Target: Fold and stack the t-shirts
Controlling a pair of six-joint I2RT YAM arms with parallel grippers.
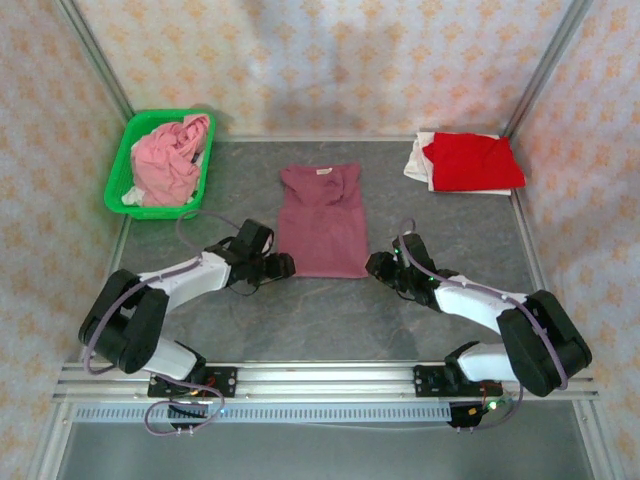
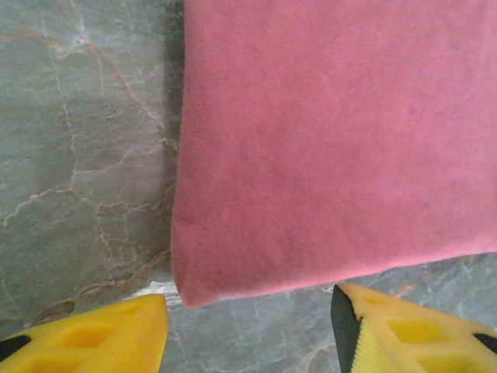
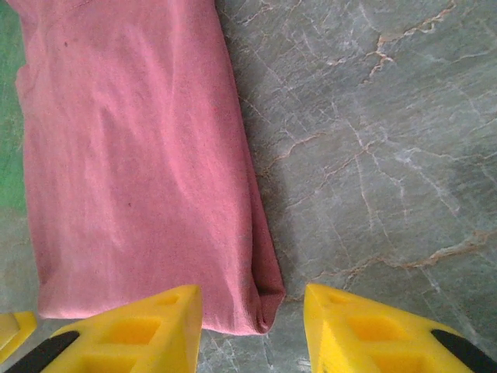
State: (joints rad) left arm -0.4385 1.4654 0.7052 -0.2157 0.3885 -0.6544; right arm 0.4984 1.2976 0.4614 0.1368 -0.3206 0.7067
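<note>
Jaws spread, the left gripper (image 2: pixel 248 326) and right gripper (image 3: pixel 250 311) each straddle a hem corner of the maroon t-shirt (image 1: pixel 322 225), apparently ready to pinch and fold it toward the collar.

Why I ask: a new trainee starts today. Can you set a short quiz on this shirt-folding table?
1. True or false: both arms' jaws stand open at the near corners of the folded maroon cloth t-shirt.
2. What mostly fills the green plastic basket? A) crumpled pink cloth B) a blue towel C) yellow sponges.
3. Which colour of cloth peeks out from under the folded red cloth t-shirt at the far right?
Key: 1 true; 2 A; 3 white cloth.
</note>
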